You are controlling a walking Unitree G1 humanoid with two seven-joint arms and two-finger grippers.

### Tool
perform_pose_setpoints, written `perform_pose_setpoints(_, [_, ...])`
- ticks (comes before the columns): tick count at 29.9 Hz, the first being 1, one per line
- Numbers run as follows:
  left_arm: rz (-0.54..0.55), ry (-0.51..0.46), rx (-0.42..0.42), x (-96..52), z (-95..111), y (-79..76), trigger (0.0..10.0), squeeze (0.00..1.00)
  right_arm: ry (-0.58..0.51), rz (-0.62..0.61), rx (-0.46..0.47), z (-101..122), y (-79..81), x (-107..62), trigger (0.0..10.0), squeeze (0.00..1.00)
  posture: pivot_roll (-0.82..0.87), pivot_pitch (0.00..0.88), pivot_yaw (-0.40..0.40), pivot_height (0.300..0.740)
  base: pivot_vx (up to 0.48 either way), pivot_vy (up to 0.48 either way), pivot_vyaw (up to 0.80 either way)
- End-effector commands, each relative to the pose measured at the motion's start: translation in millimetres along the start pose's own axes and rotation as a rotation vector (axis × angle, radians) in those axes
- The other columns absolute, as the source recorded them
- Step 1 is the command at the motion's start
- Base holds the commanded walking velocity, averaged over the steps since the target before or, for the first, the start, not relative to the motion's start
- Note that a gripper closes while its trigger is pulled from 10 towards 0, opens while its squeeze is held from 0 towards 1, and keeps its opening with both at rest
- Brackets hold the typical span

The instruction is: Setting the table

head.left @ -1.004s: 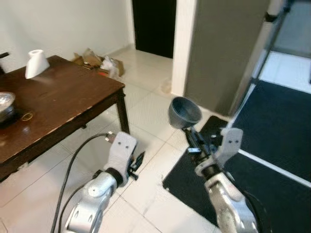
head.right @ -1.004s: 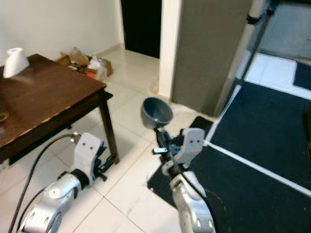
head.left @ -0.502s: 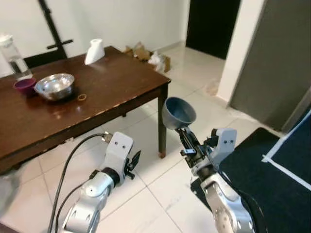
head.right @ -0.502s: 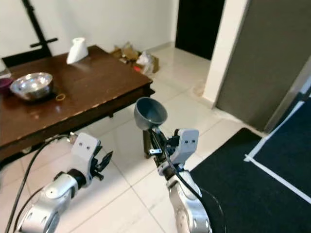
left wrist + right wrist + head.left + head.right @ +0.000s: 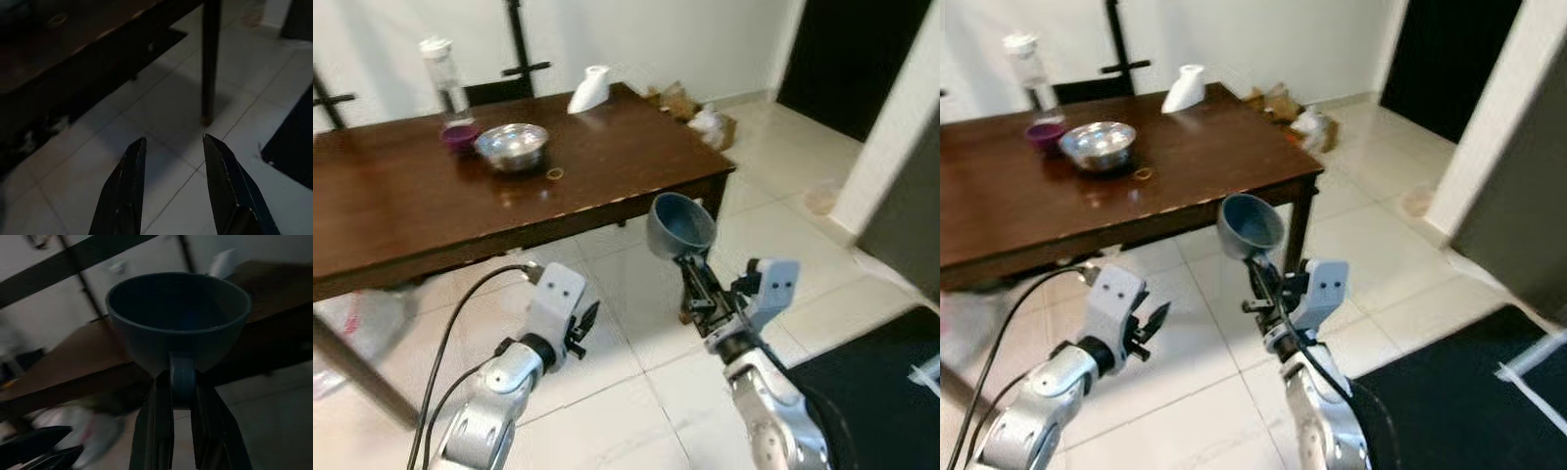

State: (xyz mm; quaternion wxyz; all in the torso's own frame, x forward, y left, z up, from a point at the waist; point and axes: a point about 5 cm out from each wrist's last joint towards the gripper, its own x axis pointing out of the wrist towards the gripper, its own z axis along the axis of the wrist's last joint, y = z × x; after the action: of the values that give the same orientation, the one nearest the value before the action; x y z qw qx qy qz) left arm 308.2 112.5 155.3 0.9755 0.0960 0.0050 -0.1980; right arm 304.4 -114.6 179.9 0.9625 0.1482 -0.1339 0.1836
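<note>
Over the last second the head views have swung leftward: where a dark mat and a doorway were seen a second ago, the brown table (image 5: 509,196) is now spread across the far left of the scene, with only a corner of the mat kept at the near right. This is read as a turn of the robot toward the table, not as a move of the things on it.

The grey-blue cup (image 5: 680,225) is carried by the right gripper (image 5: 697,284), whose fingers are clamped on the cup's handle, as is plain in the right wrist view (image 5: 178,328). The cup is held upright in the air, over the tiled floor (image 5: 636,392) just off the table's near right corner, and has not yet been set down.

The left gripper (image 5: 582,328) is held low over the floor near the table's edge, its fingers (image 5: 129,186) spread apart with nothing between them.

On the far part of the table a metal bowl (image 5: 512,147), a small purple cup (image 5: 458,135), a clear bottle (image 5: 440,69) and a white paper roll (image 5: 589,90) are seen.

With the table now faced, the carrying step appears almost done; a short approach and a placement on the bare near part of the table are judged to remain.
</note>
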Motion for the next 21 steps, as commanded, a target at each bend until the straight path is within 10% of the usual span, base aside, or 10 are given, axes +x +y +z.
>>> perform_pose_setpoints(1, [-0.002, 0.026, 0.002, -0.3, -5.8, -1.5, 10.0, 0.00, 0.005, -0.003, 0.011, -1.6, -0.7, -2.1, 10.0, 0.00, 0.07, 0.077, 0.099, 0.740, 0.000, 0.000, 0.80])
perform_pose_setpoints(11, [0.017, 0.033, 0.015, 0.8, -6.4, 0.7, 10.0, 0.00, 0.008, -0.048, -0.046, -1.0, -5.6, -1.9, 10.0, 0.00, 0.07, 0.079, 0.099, 0.740, 0.000, 0.000, 0.80])
perform_pose_setpoints(21, [0.053, 0.009, 0.038, 3.7, -4.8, 5.7, 10.0, 0.00, -0.016, -0.268, -0.203, 6.7, -35.2, -1.9, 10.0, 0.00, 0.06, 0.074, 0.097, 0.740, 0.376, 0.000, 0.00])
